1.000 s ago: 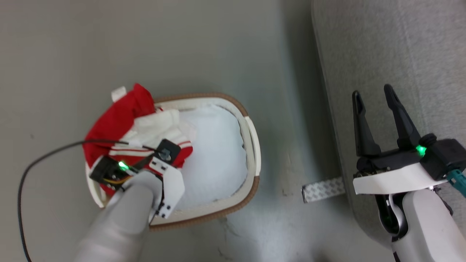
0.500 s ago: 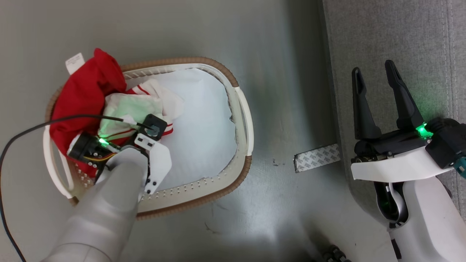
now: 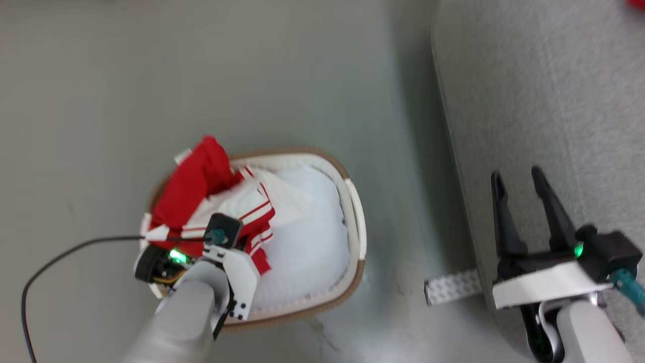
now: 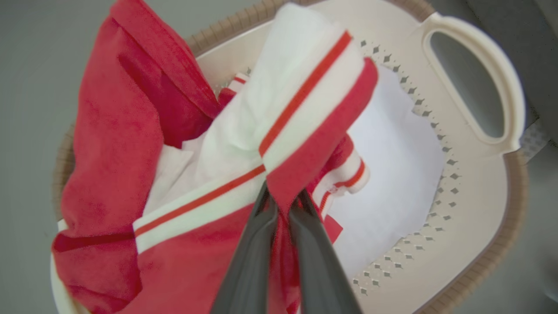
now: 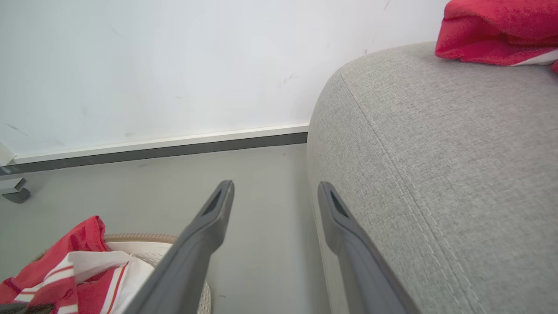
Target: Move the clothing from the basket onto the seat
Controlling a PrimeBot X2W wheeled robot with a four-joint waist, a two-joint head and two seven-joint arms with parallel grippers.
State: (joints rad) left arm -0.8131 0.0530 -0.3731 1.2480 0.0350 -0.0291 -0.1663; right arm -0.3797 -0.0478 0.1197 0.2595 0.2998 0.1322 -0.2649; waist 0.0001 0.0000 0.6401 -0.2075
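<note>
Spread a second ago, the left end effector (image 4: 282, 198) now pinches a red-and-white fold of the clothing (image 4: 130, 131) heaped in the basket (image 3: 354, 201) on the floor (image 3: 201, 75), a patterned strip (image 3: 451, 286) lying between it and the seat (image 3: 544, 101), over whose edge the right end effector (image 3: 516, 175) hangs, fingers apart.

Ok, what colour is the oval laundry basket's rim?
Brown rim on the white perforated plastic basket; clearest in the left wrist view.

Red-white clothing (image 4: 130, 144) heaped in brown-rimmed white basket (image 4: 479, 183); grey seat (image 5: 436, 174) nearby, red garment (image 5: 492, 30) atop
</note>
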